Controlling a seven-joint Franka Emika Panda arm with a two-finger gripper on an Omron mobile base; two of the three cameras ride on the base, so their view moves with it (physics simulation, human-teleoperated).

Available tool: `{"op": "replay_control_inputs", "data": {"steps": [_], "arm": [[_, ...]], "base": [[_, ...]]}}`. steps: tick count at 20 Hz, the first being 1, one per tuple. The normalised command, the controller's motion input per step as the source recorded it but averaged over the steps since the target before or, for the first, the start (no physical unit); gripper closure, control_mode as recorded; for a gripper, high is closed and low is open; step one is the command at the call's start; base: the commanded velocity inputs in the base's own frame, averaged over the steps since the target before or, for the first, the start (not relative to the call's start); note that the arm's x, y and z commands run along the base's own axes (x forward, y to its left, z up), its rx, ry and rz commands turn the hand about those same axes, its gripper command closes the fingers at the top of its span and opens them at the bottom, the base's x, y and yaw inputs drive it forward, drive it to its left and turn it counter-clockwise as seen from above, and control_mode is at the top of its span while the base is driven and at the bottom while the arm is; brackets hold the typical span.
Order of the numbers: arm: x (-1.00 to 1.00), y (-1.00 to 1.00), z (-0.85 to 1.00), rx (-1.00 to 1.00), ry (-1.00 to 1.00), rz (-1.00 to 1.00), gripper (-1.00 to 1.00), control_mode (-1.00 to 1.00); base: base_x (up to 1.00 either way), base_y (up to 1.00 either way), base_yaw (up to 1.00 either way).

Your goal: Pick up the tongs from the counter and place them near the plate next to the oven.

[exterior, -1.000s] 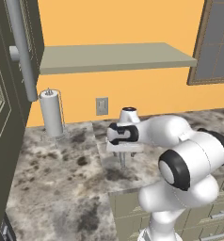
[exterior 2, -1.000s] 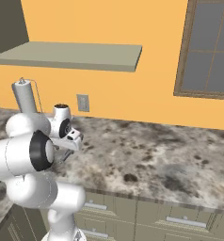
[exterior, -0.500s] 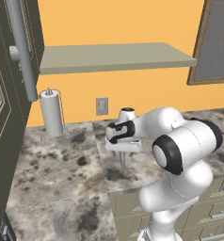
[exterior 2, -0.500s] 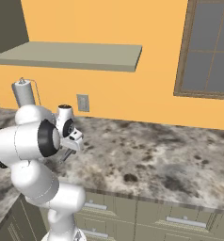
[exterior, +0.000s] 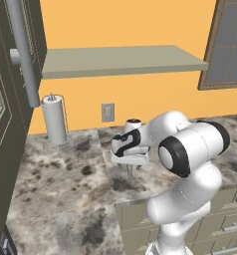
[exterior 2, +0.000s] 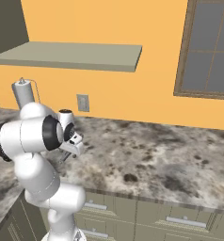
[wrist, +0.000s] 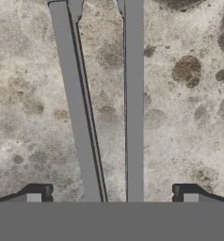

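In the hand view the tongs (wrist: 104, 103) lie flat on the mottled stone bench (wrist: 189, 117), their 2 narrow grey arms running from the bottom of the picture to the top. Both ends are cut off: the far ends by the top edge, the near ends below the frame. The hand (wrist: 112, 197) hangs directly over them, spread wide and gripping nothing, with 1 dark fingertip (wrist: 35, 195) outside each arm and the tongs between them. Whether the tips touch the stone cannot be told.

In the left base view the hand (exterior: 130, 172) points down at the bench (exterior: 56, 169), near a paper towel roll (exterior: 55, 119) on its stand. In the right base view the white arm covers only part of the hand (exterior 2: 67, 156). The tongs can be made out below the hand in both base views.
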Motion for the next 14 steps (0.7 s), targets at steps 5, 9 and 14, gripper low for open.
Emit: {"op": "replay_control_inputs", "data": {"steps": [5, 9, 14], "arm": [[-0.09, 0.00, -0.48, -0.01, 0.00, -0.03, -1.00, -1.00], [-0.03, 0.00, -0.18, 0.00, 0.00, -0.01, 1.00, -1.00], [0.00, 0.00, -0.01, 0.00, 0.00, 0.00, 1.00, -1.00]], "base": [[0.00, 0.00, 0.00], [0.00, 0.00, 0.00], [0.00, 0.00, 0.00]]}}
